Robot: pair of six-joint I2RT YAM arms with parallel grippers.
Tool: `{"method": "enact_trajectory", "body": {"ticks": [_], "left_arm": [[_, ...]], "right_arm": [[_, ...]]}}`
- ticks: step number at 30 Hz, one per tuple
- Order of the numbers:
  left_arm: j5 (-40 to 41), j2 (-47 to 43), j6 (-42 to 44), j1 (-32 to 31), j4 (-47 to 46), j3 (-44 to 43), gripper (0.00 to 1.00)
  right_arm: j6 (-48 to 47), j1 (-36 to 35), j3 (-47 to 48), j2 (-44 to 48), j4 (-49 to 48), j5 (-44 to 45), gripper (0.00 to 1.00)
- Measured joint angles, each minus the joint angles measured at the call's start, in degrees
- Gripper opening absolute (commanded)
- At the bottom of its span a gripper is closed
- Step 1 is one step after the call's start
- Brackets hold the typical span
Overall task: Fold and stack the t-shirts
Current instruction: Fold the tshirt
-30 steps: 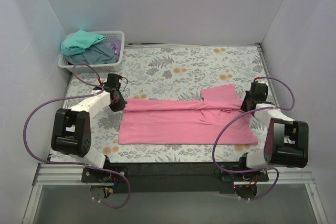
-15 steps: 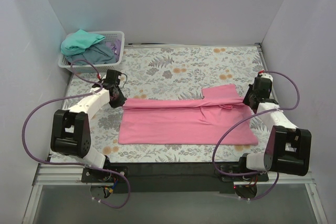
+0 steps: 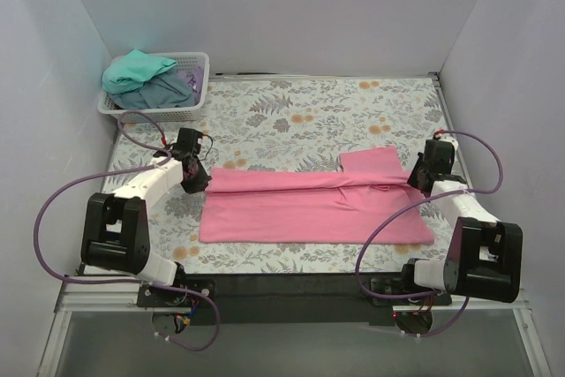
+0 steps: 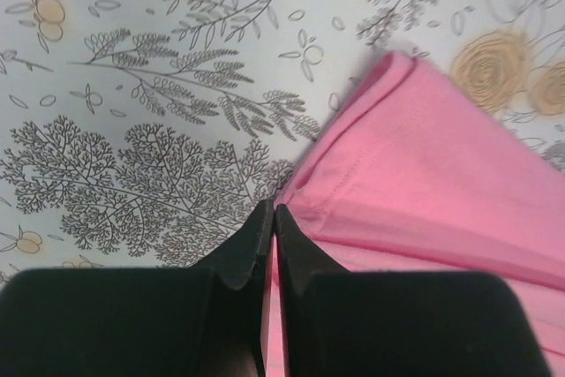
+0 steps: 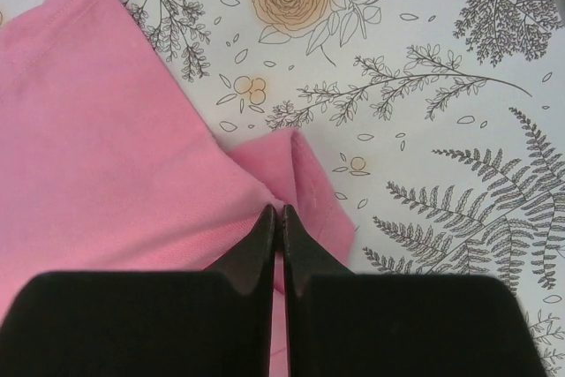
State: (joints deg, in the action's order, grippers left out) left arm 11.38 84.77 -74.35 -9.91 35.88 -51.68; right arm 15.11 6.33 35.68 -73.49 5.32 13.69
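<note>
The pink t-shirt (image 3: 309, 209) lies flat on the flowered table (image 3: 309, 112) as a long band, with one sleeve (image 3: 371, 161) sticking out at its far right. My left gripper (image 3: 200, 180) is at the shirt's far left corner and shut on that pink t-shirt's (image 4: 441, 147) edge; cloth shows between the jaws. At the far right corner my right gripper (image 3: 416, 180) is shut on a small pinched fold of the pink t-shirt (image 5: 115, 130). A teal t-shirt (image 3: 137, 68) and a grey-blue t-shirt (image 3: 166, 93) are heaped in the basket.
The white lattice basket (image 3: 110, 110) stands at the far left corner of the table. White walls close in the left, far and right sides. Purple cables loop out from both arms over the table's side edges.
Both grippers drew a little toward the far side half a second ago and have come back toward the near side. Both stayed shut on the pink t-shirt's corners; the shirt barely shifted.
</note>
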Motion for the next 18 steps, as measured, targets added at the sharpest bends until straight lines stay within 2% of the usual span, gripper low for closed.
{"method": "enact_trajectory", "body": {"ticks": [7, 10, 14, 18], "left_arm": [[-0.44, 1.42, -0.7, 0.0, -0.5, 3.02, 0.0], [-0.66, 1.44, -0.87, 0.0, -0.66, 3.39, 0.0], [-0.7, 1.44, -0.85, 0.0, -1.07, 3.43, 0.16], [-0.68, 1.07, -0.44, 0.0, -1.4, 3.43, 0.4]], "right_arm": [[0.39, 0.0, -0.39, -2.25, 0.37, 0.11, 0.07], [0.92, 0.0, -0.63, -2.4, 0.63, 0.09, 0.23], [1.42, 0.07, -0.66, -2.38, 1.51, 0.13, 0.35], [2.34, 0.09, -0.63, -0.87, 3.34, 0.15, 0.4]]}}
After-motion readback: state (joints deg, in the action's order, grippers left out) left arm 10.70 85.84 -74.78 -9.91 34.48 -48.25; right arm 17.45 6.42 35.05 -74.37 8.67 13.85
